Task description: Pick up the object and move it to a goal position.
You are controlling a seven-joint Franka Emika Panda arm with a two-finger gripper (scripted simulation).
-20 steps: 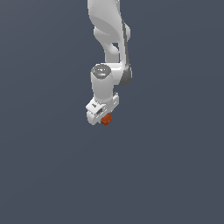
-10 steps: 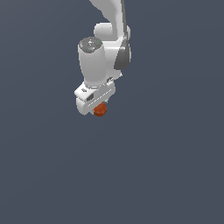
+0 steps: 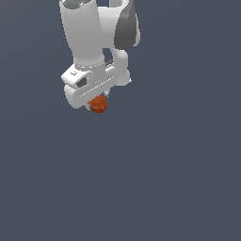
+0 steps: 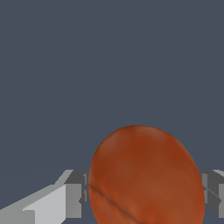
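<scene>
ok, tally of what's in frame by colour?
Orange-red: 1, the ball-like lump, held between the fingers.
White: 1, the gripper with its arm.
Total: 2.

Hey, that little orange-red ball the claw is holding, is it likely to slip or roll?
The orange-red ball looks rounded, so it would probably roll if set down. Its matte surface suggests fair grip. It keeps its shape between the claw fingers, so it seems stiff, though a round shape could squirt out.
</scene>
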